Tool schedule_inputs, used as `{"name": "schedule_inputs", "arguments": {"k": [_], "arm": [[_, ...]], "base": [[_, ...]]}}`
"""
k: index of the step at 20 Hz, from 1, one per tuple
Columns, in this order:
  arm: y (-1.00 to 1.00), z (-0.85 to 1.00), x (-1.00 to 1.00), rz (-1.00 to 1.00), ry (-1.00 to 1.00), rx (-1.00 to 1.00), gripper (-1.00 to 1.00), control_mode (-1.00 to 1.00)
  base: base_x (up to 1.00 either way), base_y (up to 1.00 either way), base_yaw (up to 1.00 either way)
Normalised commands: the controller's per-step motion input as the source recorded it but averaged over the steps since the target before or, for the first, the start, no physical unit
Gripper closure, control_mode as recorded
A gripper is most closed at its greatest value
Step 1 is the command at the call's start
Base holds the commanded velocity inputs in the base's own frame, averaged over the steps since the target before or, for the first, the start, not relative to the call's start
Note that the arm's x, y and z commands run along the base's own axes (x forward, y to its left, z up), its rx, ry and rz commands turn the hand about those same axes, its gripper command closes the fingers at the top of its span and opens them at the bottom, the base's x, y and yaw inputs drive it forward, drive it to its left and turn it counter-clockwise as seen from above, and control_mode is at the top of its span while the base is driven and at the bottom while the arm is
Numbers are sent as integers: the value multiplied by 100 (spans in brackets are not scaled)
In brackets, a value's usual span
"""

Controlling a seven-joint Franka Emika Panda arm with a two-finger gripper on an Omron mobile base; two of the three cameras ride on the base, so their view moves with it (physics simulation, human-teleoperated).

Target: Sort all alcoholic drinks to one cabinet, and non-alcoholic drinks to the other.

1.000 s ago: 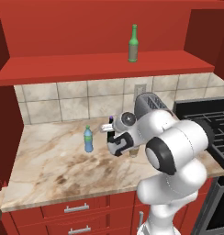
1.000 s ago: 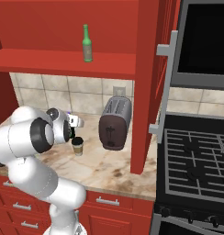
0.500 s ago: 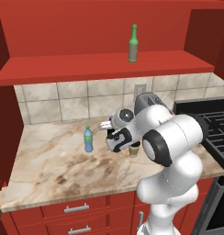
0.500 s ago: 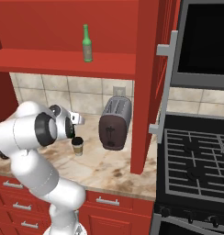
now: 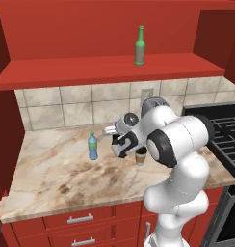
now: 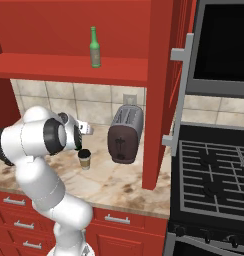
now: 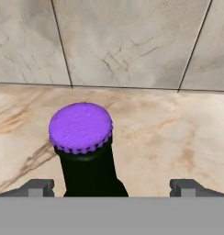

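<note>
A green glass bottle (image 5: pixel 139 46) with a pale label is standing out against the deep red shelf (image 5: pixel 110 70) and red cabinets (image 6: pixel 169 75). The near-black bottle (image 7: pixel 88 172) is wearing a bright purple crimped cap. The blue translucent bottle (image 5: pixel 92 146) is showing a green cap and green label; the tan cup (image 6: pixel 84 159) is carrying a dark lid. The table (image 5: pixel 52 178) is showing beige marble with brown veining, backed by grey-beige tiles (image 7: pixel 132 41). The toaster (image 6: pixel 124 135) is gleaming dark brown and silver.

Even flat light, faint shadows, soft-edged render
</note>
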Motion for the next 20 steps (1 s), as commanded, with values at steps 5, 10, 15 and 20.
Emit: {"name": "schedule_inputs", "arguments": {"k": [5, 10, 15, 20], "arm": [[1, -9, 13, 0, 0, 0, -100, -100], [6, -10, 8, 0, 0, 0, -100, -100], [9, -10, 8, 0, 0, 0, -100, -100], [8, -7, 1, 0, 0, 0, 100, -100]], "base": [[0, 0, 0], [0, 0, 0], [0, 0, 0], [0, 0, 0]]}}
